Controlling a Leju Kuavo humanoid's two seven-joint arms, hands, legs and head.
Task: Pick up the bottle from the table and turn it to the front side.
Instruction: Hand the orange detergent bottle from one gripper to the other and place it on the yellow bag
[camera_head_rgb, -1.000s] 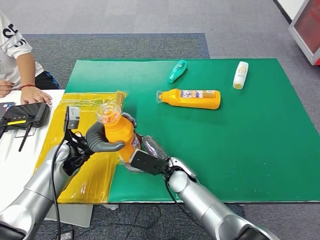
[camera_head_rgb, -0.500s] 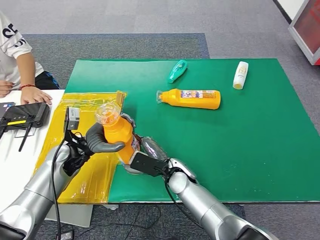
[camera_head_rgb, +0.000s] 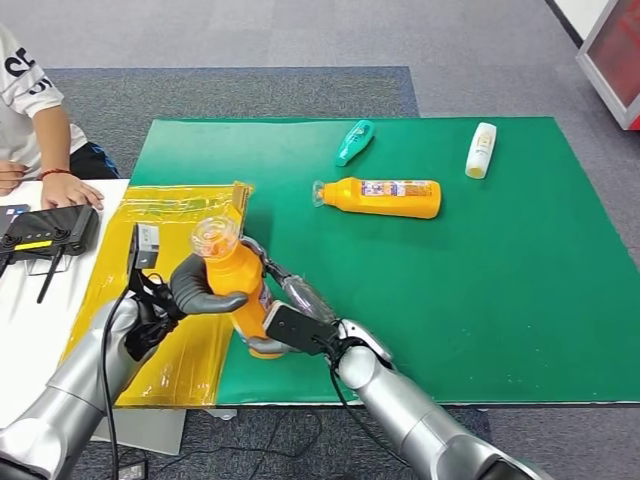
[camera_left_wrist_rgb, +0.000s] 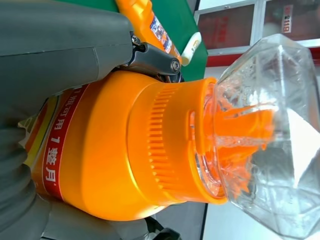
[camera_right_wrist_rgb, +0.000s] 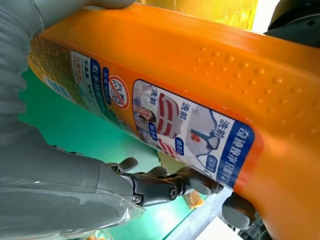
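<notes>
An orange bottle with a clear cap is held off the table near the seam of the yellow and green mats, cap tilted up toward me. My left hand grips its upper body just under the cap. My right hand is letting go of the lower body on the right side. In the left wrist view the bottle has its ribbed orange collar and clear cap close up, the left hand wrapped around it. In the right wrist view the bottle's printed label faces the camera, with the right hand below it.
A second orange bottle lies on the green mat, with a teal bottle and a white bottle farther back. A yellow sheet covers the left side. A person sits at far left beside a black router.
The bottle has tipped more upright and shifted slightly toward me, its base now lower in the right hand. The left hand keeps its hold while the right hand opens to let go.
</notes>
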